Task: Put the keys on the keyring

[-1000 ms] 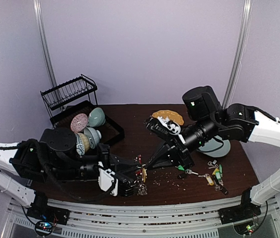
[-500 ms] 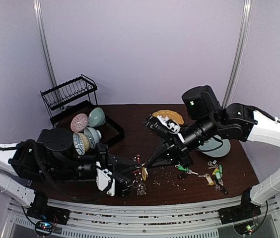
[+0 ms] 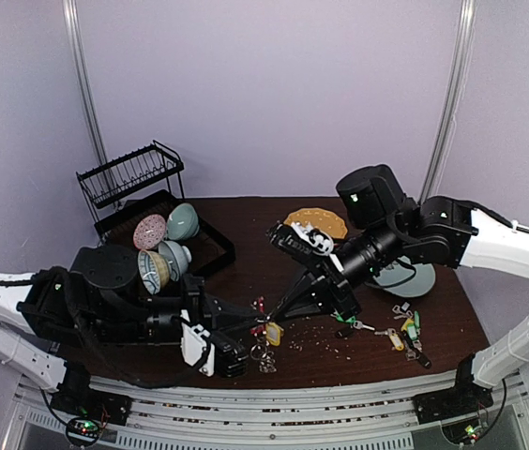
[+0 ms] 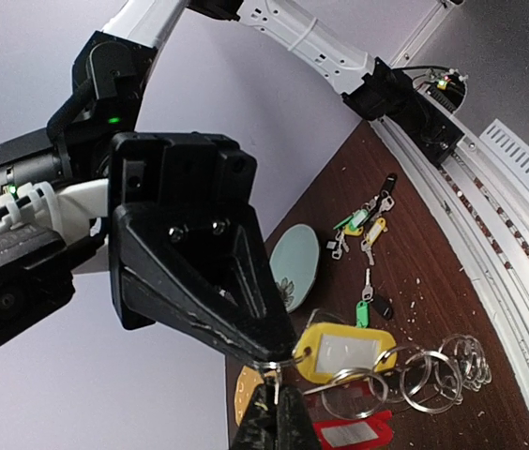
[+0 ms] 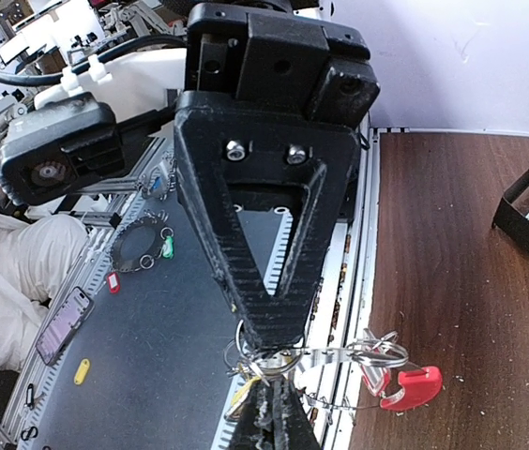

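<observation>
My two grippers meet tip to tip above the table's front middle. The left gripper (image 3: 253, 337) (image 4: 277, 398) is shut on a small silver loop of the keyring (image 3: 263, 354). The keyring's loops (image 4: 433, 370) and a red tag (image 4: 349, 433) hang beside that grip. Shut on the ring of a yellow-tagged key (image 3: 274, 333) (image 4: 344, 352), the right gripper (image 3: 269, 319) (image 5: 271, 398) presses against that loop. In the right wrist view the keyring's band runs right to its red arc (image 5: 410, 386). More keys (image 3: 405, 330) (image 4: 368, 220) lie loose at the front right.
A black dish rack (image 3: 138, 183) holding bowls (image 3: 173, 244) stands at the back left. A teal plate (image 3: 405, 277) lies under the right arm and a yellow dotted plate (image 3: 319, 220) at the back. Crumbs (image 3: 325, 342) dot the table near its front edge.
The left arm has drawn back a little to the left and the right arm has followed. The yellow tag has turned flatter and sits lower right of the meeting tips.
</observation>
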